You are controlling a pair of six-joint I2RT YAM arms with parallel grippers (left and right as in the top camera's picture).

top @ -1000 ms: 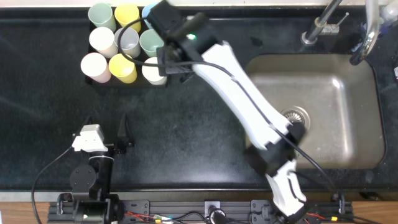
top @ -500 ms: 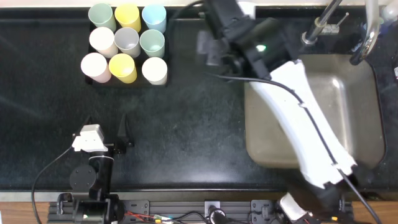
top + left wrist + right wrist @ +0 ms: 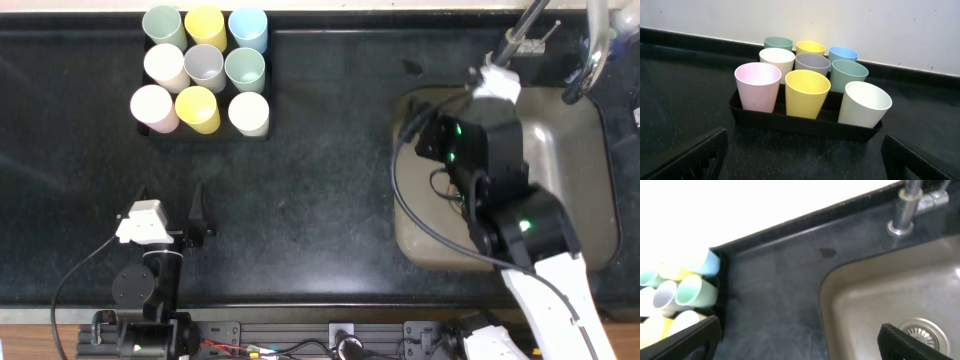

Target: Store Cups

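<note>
Several pastel cups stand upright in three rows in a black tray [image 3: 805, 128] at the back left of the counter. They include a pink cup [image 3: 152, 107], a yellow cup [image 3: 198, 109] and a white cup [image 3: 249, 113] in the near row. In the left wrist view the pink cup [image 3: 758, 86] and the white cup [image 3: 864, 103] face me. My left gripper [image 3: 170, 203] [image 3: 802, 170] is held open above the counter, well short of the tray. My right gripper [image 3: 425, 135] [image 3: 800, 350] hangs open and empty over the sink's left rim.
A steel sink [image 3: 560, 150] with a drain [image 3: 922, 332] takes up the right side. A faucet [image 3: 510, 40] [image 3: 905, 207] stands behind it. Dark counter [image 3: 300, 200] stretches between the tray and the sink.
My right arm has swung away from the tray's near right corner to over the sink. The white cup it was at stays in the tray. The left arm has not moved.
</note>
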